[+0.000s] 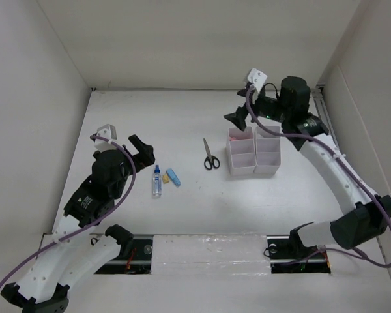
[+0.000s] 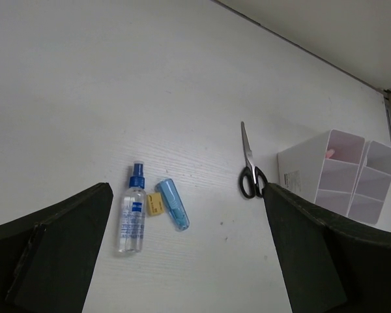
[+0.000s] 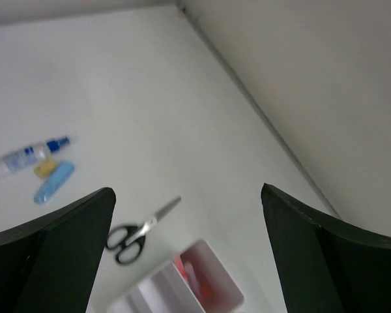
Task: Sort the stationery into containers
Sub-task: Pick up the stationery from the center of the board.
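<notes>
Black-handled scissors lie on the table left of two white divided containers standing side by side. Pink things lie in the left box's far compartment. A clear bottle with a blue cap, a blue marker and a small orange piece lie together further left. My left gripper is open and empty, just left of and above the bottle. My right gripper is open and empty, above the far end of the left box.
White walls close in the table on the left, far and right sides. A dark slot with a taped strip runs along the near edge between the arm bases.
</notes>
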Controlling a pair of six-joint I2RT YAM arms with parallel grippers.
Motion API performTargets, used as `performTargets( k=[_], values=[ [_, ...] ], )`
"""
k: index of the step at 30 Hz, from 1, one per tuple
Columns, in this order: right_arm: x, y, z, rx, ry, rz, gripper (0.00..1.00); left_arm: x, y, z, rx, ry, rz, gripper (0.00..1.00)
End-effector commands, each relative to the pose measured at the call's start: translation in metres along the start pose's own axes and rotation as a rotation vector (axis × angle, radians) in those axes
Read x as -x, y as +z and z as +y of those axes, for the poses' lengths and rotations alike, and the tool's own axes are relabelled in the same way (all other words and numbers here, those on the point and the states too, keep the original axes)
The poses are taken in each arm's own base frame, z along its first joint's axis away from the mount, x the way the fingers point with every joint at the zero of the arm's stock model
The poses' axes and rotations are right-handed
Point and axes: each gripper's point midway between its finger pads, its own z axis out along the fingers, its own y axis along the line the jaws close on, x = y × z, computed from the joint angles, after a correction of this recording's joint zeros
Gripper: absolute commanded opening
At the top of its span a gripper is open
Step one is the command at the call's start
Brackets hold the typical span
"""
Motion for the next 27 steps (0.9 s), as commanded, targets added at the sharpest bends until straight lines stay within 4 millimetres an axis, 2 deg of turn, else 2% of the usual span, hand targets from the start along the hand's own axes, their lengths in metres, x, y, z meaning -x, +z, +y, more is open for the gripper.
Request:
performTargets(
  k=[1, 3, 4, 6, 7, 8, 9, 10, 11, 12, 14, 15, 17, 20, 22, 23, 24, 25, 27],
  values=[
    [0.055, 0.012, -0.028, -0.342, 0.152, -0.162, 1.00, 0.008, 0.002, 0.009, 0.062, -0.022, -0.043, 1.00],
    [0.078, 0.018, -0.007, -0.294, 0.305, -0.248, 1.00, 0.011, 0.000, 0.015, 0.097, -0.051, -0.059, 1.00],
    [0.083, 0.024, 0.008, -0.228, 0.361, -0.273, 1.00, 0.012, -0.002, 0.021, 0.129, -0.057, -0.061, 1.00],
    [0.098, 0.032, 0.062, 0.075, 0.406, -0.388, 1.00, 0.020, -0.005, 0.033, 0.205, -0.077, -0.097, 1.00],
    [0.104, 0.033, 0.084, 0.193, 0.515, -0.445, 1.00, 0.022, -0.007, 0.037, 0.235, -0.123, -0.114, 1.00],
    [0.112, 0.041, 0.103, 0.239, 0.512, -0.496, 1.00, 0.020, -0.010, 0.052, 0.305, -0.117, -0.124, 1.00],
    [0.115, 0.053, 0.106, 0.200, 0.547, -0.449, 1.00, 0.027, -0.016, 0.056, 0.320, -0.145, -0.150, 1.00],
    [0.096, 0.079, 0.105, 0.094, 0.468, -0.339, 1.00, 0.028, -0.020, 0.060, 0.336, -0.164, -0.166, 1.00],
    [0.084, 0.094, 0.111, -0.025, 0.471, -0.235, 1.00, 0.034, -0.027, 0.064, 0.332, -0.207, -0.199, 1.00],
    [0.066, 0.102, 0.118, -0.298, 0.468, -0.135, 1.00, 0.038, -0.032, 0.065, 0.327, -0.219, -0.219, 1.00],
    [0.051, 0.107, 0.130, -0.448, 0.437, -0.083, 1.00, 0.042, -0.041, 0.069, 0.312, -0.252, -0.251, 1.00],
    [0.053, 0.106, 0.135, -0.465, 0.466, -0.090, 1.00, 0.046, -0.042, 0.065, 0.284, -0.261, -0.262, 1.00],
    [0.045, 0.118, 0.155, -0.373, 0.513, -0.086, 1.00, 0.043, -0.040, 0.064, 0.276, -0.250, -0.251, 1.00],
    [0.032, 0.134, 0.163, -0.235, 0.535, -0.052, 1.00, 0.036, -0.032, 0.060, 0.281, -0.206, -0.210, 1.00],
    [-0.005, 0.149, 0.178, -0.187, 0.536, 0.073, 1.00, 0.033, -0.028, 0.053, 0.262, -0.189, -0.183, 1.00],
    [-0.010, 0.155, 0.177, -0.200, 0.533, 0.104, 1.00, 0.035, -0.027, 0.050, 0.244, -0.176, -0.181, 1.00],
    [-0.038, 0.166, 0.184, -0.200, 0.525, 0.185, 0.98, 0.032, -0.025, 0.048, 0.234, -0.165, -0.171, 1.00],
    [-0.058, 0.167, 0.187, -0.214, 0.516, 0.259, 0.97, 0.032, -0.024, 0.042, 0.206, -0.167, -0.166, 1.00],
    [-0.075, 0.175, 0.191, -0.214, 0.508, 0.329, 0.92, 0.030, -0.022, 0.040, 0.196, -0.160, -0.160, 1.00]
  ],
)
